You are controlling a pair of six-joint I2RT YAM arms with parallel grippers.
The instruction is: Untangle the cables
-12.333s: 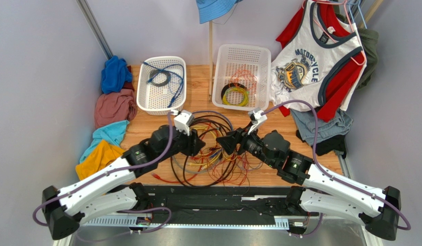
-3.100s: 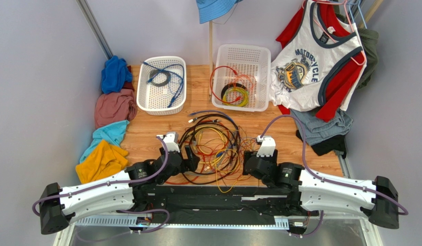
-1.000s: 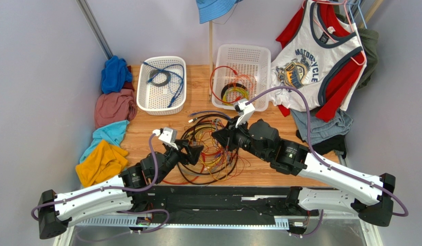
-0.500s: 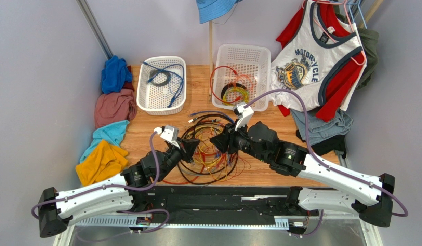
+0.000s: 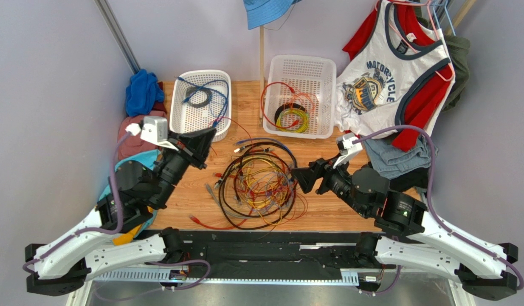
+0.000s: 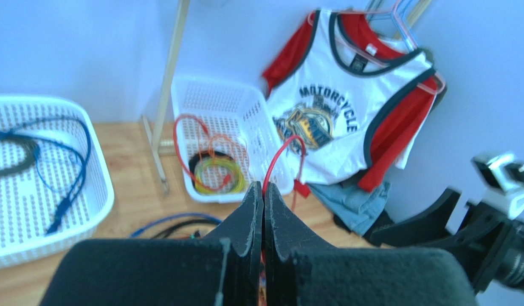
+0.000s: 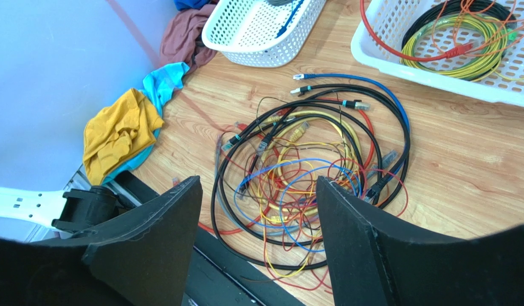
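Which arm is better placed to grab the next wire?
Likely right: the right gripper hangs beside the cables, jaws open; the left gripper is raised, shut on a red wire.

Left arm: raised, wrist high, left gripper [image 5: 206, 136] pointing forward-right. Fingers [image 6: 245, 223] pressed flat together, thin red cable [image 6: 275, 159] pinched at tips.
Right arm: elbow bent, forearm angled leftward. Right gripper [image 5: 310, 180] tilted downward, jaws spread wide, well apart from left gripper.
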